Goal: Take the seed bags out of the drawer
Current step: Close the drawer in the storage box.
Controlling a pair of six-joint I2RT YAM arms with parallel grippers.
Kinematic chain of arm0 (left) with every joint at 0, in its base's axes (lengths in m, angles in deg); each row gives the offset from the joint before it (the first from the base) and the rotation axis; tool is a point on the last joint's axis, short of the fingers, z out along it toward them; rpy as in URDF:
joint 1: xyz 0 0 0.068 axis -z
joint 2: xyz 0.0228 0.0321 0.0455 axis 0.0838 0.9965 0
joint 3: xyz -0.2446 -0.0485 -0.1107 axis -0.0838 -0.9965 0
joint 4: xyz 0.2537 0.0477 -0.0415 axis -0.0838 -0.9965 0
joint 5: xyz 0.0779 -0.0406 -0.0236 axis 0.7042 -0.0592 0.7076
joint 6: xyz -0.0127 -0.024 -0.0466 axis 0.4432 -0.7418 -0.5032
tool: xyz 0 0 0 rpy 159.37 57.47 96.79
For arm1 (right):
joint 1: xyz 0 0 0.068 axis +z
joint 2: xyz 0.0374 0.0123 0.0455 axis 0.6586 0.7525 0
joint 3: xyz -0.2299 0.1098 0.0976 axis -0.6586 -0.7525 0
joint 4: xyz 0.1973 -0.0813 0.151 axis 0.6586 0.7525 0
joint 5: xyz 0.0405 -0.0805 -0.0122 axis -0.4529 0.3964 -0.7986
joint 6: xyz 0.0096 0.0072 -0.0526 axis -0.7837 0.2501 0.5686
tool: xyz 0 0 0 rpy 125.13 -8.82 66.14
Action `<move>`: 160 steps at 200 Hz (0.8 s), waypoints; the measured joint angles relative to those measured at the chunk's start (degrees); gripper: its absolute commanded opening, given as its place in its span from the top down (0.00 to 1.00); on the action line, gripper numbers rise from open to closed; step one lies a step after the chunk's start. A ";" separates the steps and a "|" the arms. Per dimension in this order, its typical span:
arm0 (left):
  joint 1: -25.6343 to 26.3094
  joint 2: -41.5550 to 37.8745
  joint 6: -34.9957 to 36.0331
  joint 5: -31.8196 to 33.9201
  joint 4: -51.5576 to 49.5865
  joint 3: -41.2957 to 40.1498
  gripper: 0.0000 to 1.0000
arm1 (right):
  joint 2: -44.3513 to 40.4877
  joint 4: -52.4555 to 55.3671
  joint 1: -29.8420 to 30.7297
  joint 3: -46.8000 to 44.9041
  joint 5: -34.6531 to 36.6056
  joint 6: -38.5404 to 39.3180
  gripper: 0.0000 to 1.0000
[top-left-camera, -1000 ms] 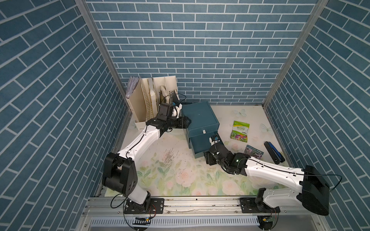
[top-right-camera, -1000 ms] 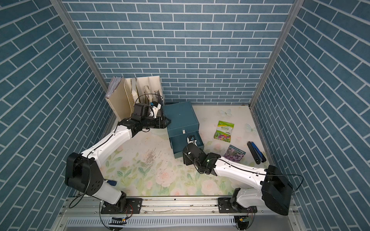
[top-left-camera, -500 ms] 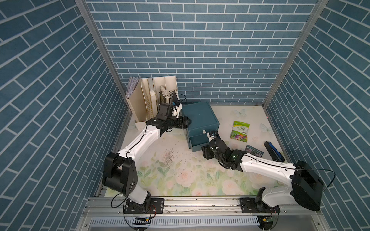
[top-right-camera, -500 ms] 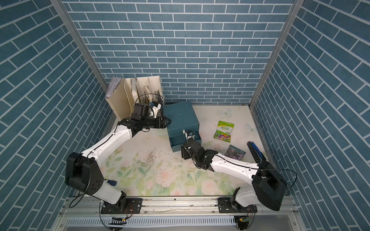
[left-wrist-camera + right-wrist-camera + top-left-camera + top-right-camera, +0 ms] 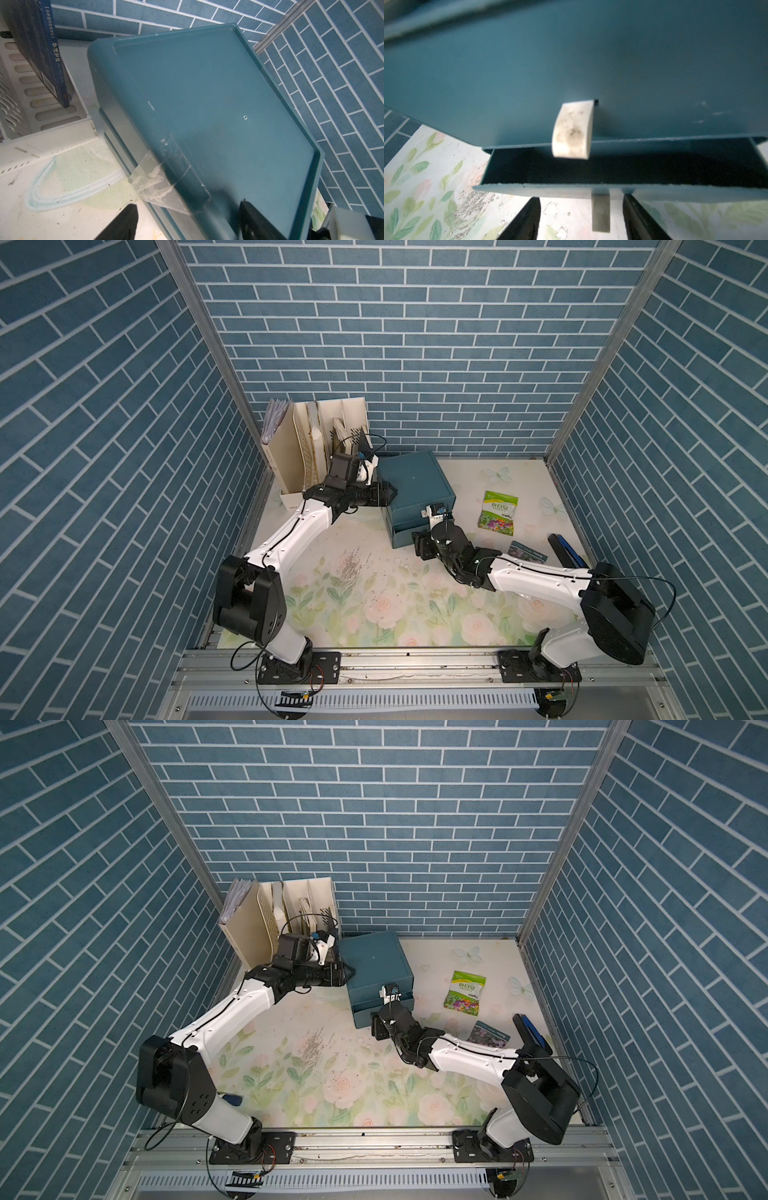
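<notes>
Nearest: right gripper [image 5: 581, 207] low at cabinet [image 5: 415, 481] front, fingers [image 5: 527, 220] apart, straddling grey pull tab [image 5: 601, 212] of drawer [image 5: 571, 189], gap on either side. Drawer, lowest in cabinet, stands slightly out; inside dark, contents unclear. Pink-purple seed bag [image 5: 527, 552] flat on floral mat [image 5: 374, 593] beside right forearm. Green-white seed bag [image 5: 497, 512] farther, right of cabinet. Beyond, left gripper [image 5: 187, 222] at cabinet's left top edge, fingers apart: one over top, one beside side wall. File rack [image 5: 320, 448] in back corner.
</notes>
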 measured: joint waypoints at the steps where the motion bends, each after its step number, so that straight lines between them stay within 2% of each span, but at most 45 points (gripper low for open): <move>1: 0.00 0.00 -0.02 0.00 0.00 0.00 0.20 | 0.07 -0.09 -0.02 0.00 0.02 0.02 0.34; 160: -0.07 0.09 0.24 -0.28 -0.04 0.09 0.20 | 5.55 -8.17 -1.03 0.00 0.72 -0.17 0.35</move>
